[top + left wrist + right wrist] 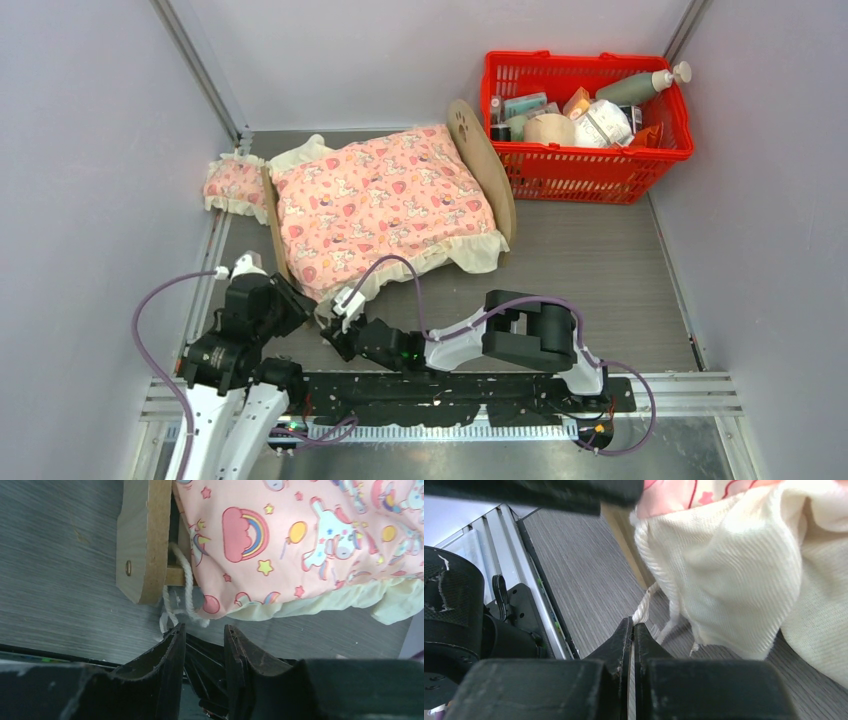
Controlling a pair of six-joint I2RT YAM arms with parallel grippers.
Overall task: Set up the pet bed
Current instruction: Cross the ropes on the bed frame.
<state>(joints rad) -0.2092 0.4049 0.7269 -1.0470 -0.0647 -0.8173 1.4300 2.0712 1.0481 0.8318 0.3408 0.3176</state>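
Observation:
The pet bed [482, 165] stands mid-table, its plywood headboard with the paw cutout at the right. A pink patterned blanket [380, 200] with a cream frill covers it and hides the mattress. A white cord [186, 587] hangs at the near corner of the footboard [145, 535]. My right gripper [632, 622] is shut on this white cord [642, 609], just below the cream frill [724, 570]. My left gripper [204, 627] is open, with nothing between its fingers, a little short of the same corner. Both grippers, left [292, 300] and right [330, 325], sit at the bed's near left corner.
A small pink frilled pillow [235, 185] lies on the table beyond the footboard at the left. A red basket [585, 165] full of bottles and packets stands at the back right, next to the headboard. Grey walls close in both sides.

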